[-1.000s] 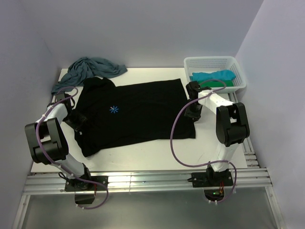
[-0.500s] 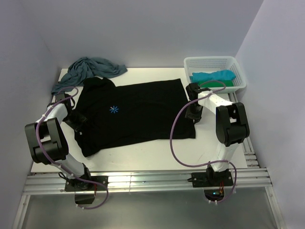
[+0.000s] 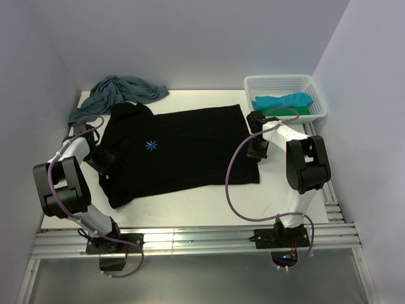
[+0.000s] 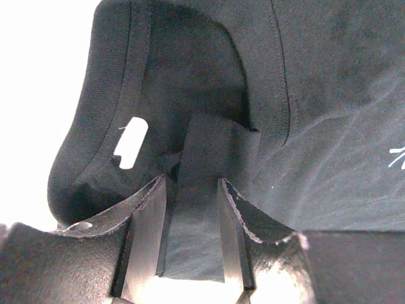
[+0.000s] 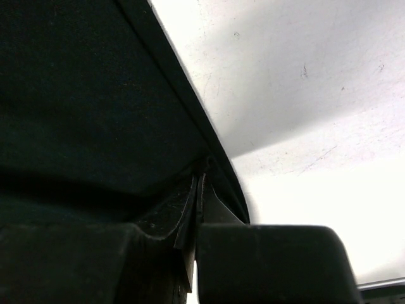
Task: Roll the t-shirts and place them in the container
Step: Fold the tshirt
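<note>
- Black tee [image 3: 183, 149] lies spread flat across the middle of the tabletop [image 3: 190, 202], collar at the left of the frame, hem at the right.
- Left hand [image 4: 190, 183] is still part open around a raised fold of cloth beside the collar. The fold fills the gap between its fingers, so a sharp pull could bunch the neckline rather than start a tidy roll.
- Right hand [image 5: 199, 183] is pinched together on the very edge of the hem. So thin a bite may slip free if the cloth comes under tension.
- If one hand moves ahead of the other, the tee could skew and roll lopsided.
- Grey tee [image 3: 117, 92] sits crumpled at the upper left, touching the black tee's shoulder. Dragging that end could catch it and pull it along.
- Turquoise tee [image 3: 278, 101] and green tee [image 3: 302, 111] wait in the basket [image 3: 285, 81] at the upper right, near the right arm, whose swing could nudge it.
</note>
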Robot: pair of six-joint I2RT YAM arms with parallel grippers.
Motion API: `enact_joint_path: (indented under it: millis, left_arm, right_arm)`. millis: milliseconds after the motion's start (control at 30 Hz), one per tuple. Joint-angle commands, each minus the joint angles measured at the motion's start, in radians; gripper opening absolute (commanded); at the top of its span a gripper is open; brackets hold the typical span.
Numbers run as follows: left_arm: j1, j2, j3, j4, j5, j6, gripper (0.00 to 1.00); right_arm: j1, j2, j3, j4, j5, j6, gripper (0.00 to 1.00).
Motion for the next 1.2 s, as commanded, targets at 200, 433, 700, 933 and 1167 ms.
enact_joint_path:
  millis: [200,433,700,933,1167]
  left_arm:
    - [-0.003,-0.03,-0.028,0.009,0.026,0.015,0.44]
    - [-0.005,-0.019,-0.038,0.035,0.017,0.022,0.43]
    - [-0.003,0.008,-0.013,0.052,0.008,0.026,0.17]
    - [-0.005,-0.018,0.033,0.004,-0.02,0.03,0.0]
    - [-0.005,-0.105,0.094,-0.095,-0.015,0.012,0.0]
  right_arm:
    - [-0.009,-0.092,-0.012,0.014,0.006,-0.001,0.0]
    - [-0.007,-0.132,-0.044,0.025,-0.017,-0.003,0.0]
    - [-0.007,-0.136,-0.048,0.025,-0.017,-0.009,0.0]
    - [-0.007,-0.132,-0.041,0.022,-0.015,-0.008,0.0]
    - [-0.007,-0.168,-0.035,0.025,-0.005,-0.011,0.0]
